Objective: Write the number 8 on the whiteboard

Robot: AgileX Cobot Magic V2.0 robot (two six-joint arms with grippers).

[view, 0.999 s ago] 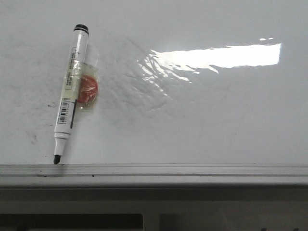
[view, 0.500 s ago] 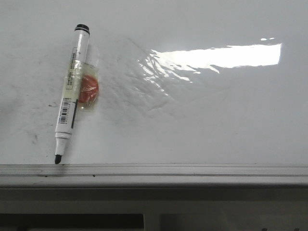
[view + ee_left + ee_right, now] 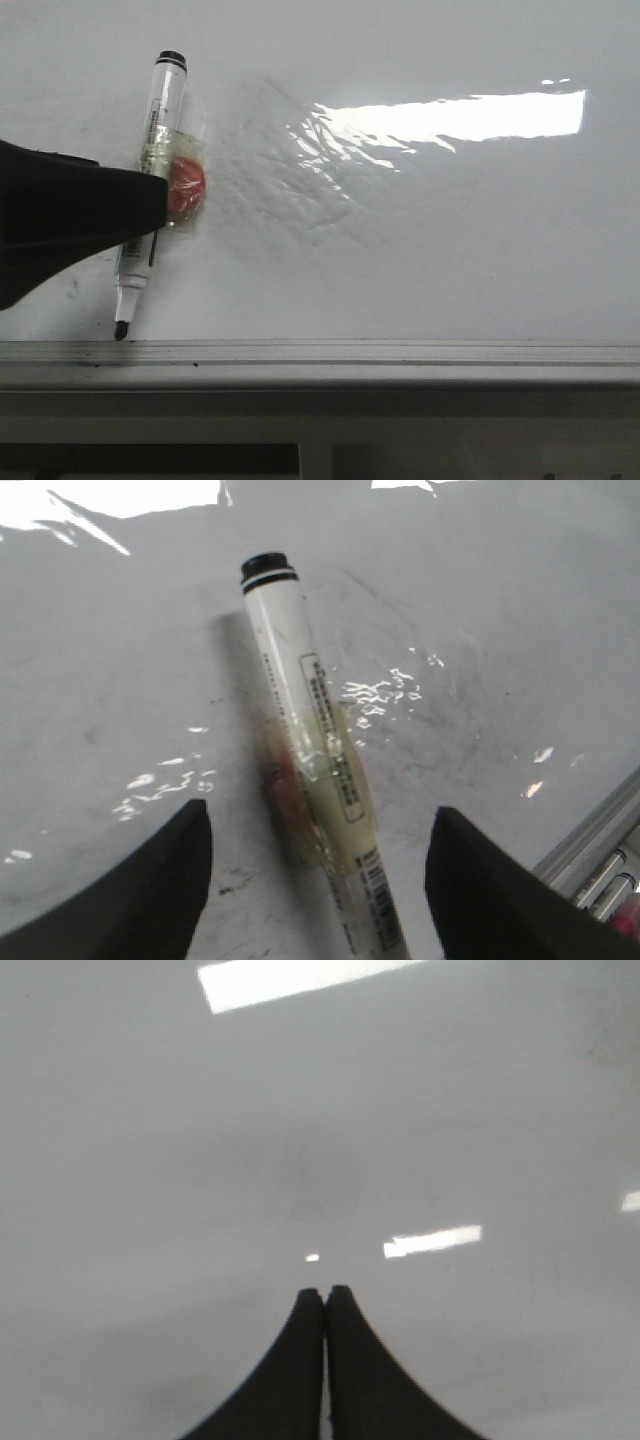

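A: Your left gripper [image 3: 318, 880]?
B: Jaws spread wide, straddling the marker [image 3: 150, 170], holding nothing.
A: Right gripper [image 3: 325, 1295]?
B: Fingers pressed together, empty, over the whiteboard [image 3: 450, 250].
A: Marker heading?
B: Tip at 6 o'clock, by the frame [image 3: 400, 352].

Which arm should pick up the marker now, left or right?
Left. The left gripper is open with its fingers on either side of the marker on the whiteboard. The right gripper is shut over bare board, with no marker in its view.

The end effector [image 3: 318, 880], fingers spread, straddles the marker [image 3: 315, 750] on the whiteboard [image 3: 110, 680].
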